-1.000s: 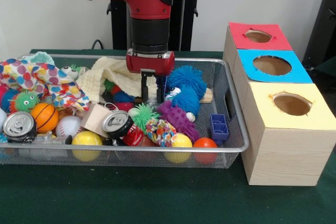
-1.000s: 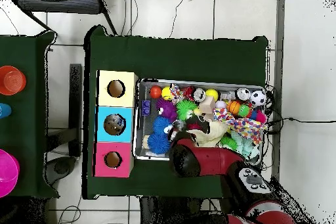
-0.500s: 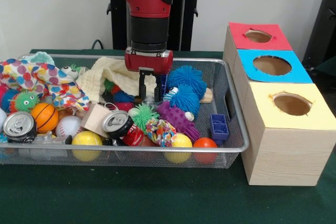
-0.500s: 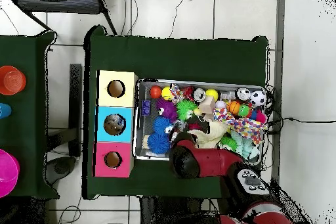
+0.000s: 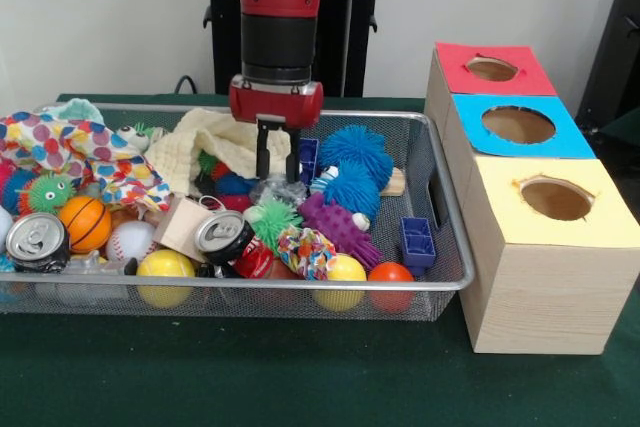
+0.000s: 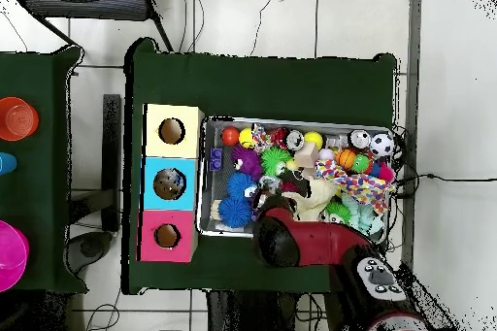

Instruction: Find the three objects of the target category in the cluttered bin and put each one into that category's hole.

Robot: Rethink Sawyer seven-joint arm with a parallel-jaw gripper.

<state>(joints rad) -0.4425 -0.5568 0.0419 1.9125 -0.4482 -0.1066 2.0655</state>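
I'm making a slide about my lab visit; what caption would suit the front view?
A red robot arm raises its hand over a wire bin of toys beside three coloured sorting boxes.

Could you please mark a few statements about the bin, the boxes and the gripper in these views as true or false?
1. The gripper hangs above the middle of the wire bin, near the cream cloth. True.
2. The box with the yellow top stands farthest from the camera in the front view. False: it is the nearest; the red-topped box is farthest.
3. Two drink cans lie in the bin: one beside the orange ball, one further toward the middle. True.
4. The small blue block sits on the blue-topped box. False: it is inside the bin, by the end wall nearest the boxes.
5. Each box top has a round hole. True.
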